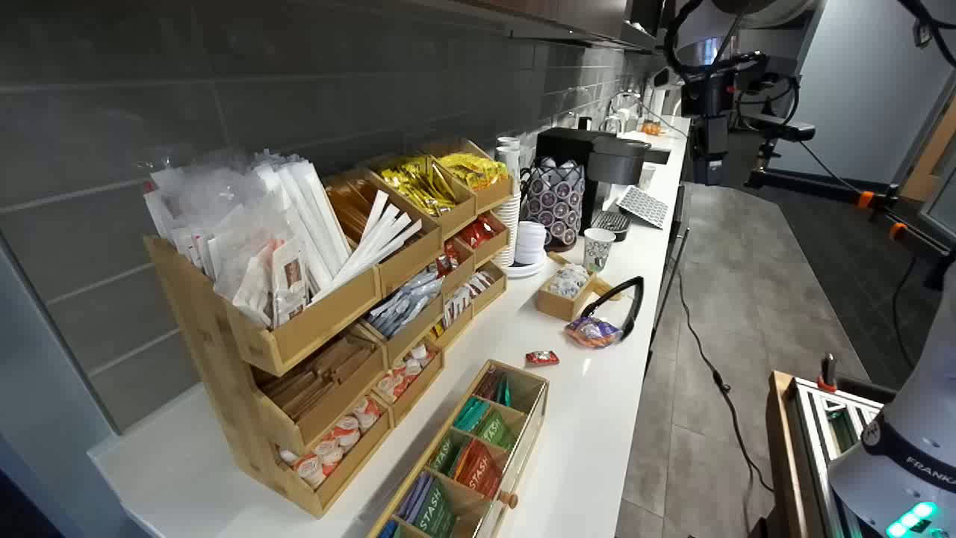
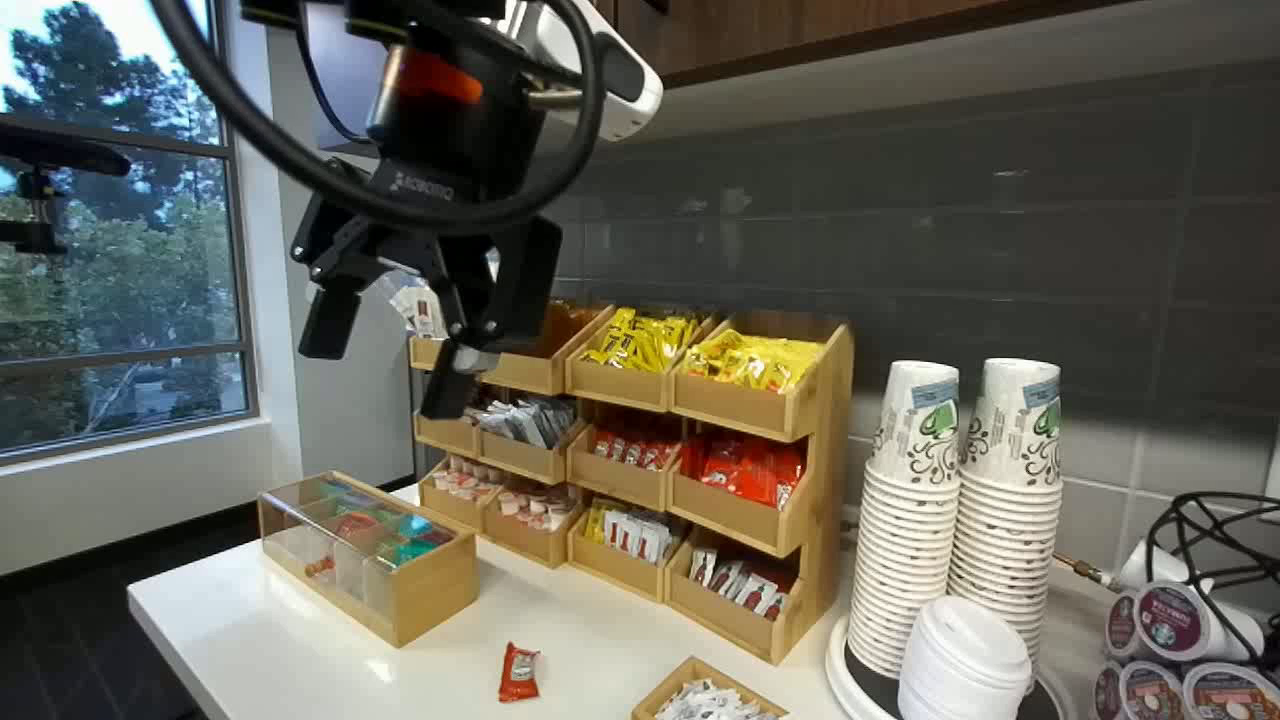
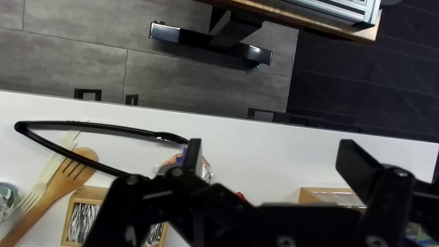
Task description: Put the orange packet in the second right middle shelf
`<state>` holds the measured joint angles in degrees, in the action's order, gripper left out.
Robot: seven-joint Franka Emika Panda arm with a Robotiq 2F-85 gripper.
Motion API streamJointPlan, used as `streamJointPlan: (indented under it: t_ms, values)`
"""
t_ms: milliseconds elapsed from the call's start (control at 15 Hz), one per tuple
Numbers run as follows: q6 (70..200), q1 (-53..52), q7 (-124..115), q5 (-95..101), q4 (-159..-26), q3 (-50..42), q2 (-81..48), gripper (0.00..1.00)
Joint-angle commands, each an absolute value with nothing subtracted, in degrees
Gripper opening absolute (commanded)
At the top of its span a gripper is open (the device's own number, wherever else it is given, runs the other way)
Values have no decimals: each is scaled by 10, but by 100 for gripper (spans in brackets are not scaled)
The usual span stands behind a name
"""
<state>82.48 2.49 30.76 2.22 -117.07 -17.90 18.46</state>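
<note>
The orange packet is a small orange-red sachet lying flat on the white counter; it also shows in an exterior view. In the wrist view only a red corner of it shows behind the gripper's body. The right-hand bin of the rack's middle tier holds bright red packets; it also shows in an exterior view. The bin beside it holds small red packets too. My gripper is open and empty, high above the counter; its spread fingers show in the wrist view.
A tea box and a small wooden box of white packets flank the packet. Black tongs, a purple-orange bag and a wooden fork lie nearby. Cup stacks stand beside the rack. A cabinet overhangs.
</note>
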Motion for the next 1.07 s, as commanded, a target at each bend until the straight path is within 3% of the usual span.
streamJointPlan:
  t_ms: [0,533,1000]
  values:
    - [823,39,311,19,-1169,-167,182,100]
    - [833,32,289,29,-1178,-146,177,100]
    - [1043,15,192,65,-1281,-57,204,100]
